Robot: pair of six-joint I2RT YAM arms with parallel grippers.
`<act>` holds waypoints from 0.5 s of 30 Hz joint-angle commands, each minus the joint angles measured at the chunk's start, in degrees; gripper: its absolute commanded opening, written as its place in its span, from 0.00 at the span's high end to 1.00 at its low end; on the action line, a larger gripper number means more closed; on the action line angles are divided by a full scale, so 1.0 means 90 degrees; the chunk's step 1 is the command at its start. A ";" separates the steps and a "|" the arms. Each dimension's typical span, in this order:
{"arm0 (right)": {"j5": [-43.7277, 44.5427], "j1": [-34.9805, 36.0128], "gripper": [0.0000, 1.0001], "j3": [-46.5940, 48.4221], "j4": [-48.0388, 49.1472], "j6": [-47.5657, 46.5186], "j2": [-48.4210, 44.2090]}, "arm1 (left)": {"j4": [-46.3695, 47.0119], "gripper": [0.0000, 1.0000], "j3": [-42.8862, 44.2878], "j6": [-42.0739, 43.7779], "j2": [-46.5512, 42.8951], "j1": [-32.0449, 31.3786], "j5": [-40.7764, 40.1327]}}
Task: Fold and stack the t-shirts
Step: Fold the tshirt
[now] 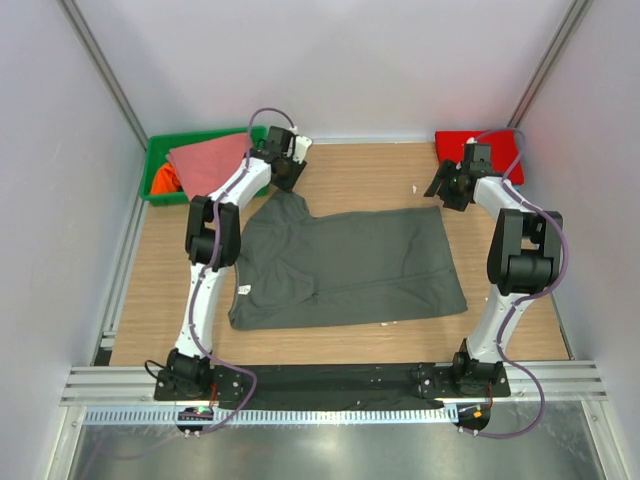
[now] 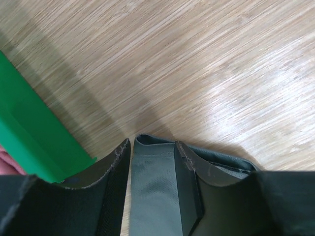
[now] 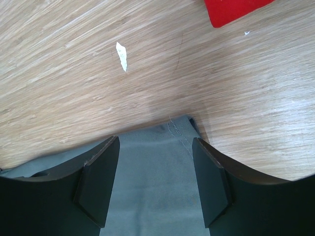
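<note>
Dark grey t-shirt is spread flat on the middle of the table, lying sideways. The collar and its little white neck label point at the left edge and the hem at the right edge. My guess is it's laid out like that so one long side can be flipped over the other.

Further back, both arms sit on the shirt's far side. The left gripper straddles the tip of the far sleeve, jaws part-way apart with cloth showing in the gap, so not pinched as far as I can see. The right gripper is down over the far hem corner, jaws spread wide and nothing grabbed. Looks like a setup for lifting that far edge together and folding toward the near edge.

At the far left corner the green bin holds a salmon-pink shirt and an orange one, presumably waiting their turn. A folded red shirt sits at the far right corner, probably the start of the stack.
</note>
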 commanded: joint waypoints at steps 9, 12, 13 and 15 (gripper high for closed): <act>-0.0011 -0.0019 0.33 0.0097 0.0314 -0.0003 0.0085 | -0.0895 0.68 0.1004 0.0287 0.0575 -0.0012 -0.0115; 0.0057 -0.0029 0.33 0.0155 0.0256 -0.0081 0.0154 | -0.0993 0.74 0.0956 0.0375 0.0595 -0.0032 -0.0310; 0.0067 -0.0029 0.33 0.0194 0.0246 -0.0101 0.0202 | -0.0974 0.83 0.0820 0.0452 0.0575 -0.0041 -0.0340; 0.0086 -0.0029 0.32 0.0282 0.0197 -0.0130 0.0281 | -0.0857 0.90 0.0624 0.0492 0.0527 -0.0042 -0.0496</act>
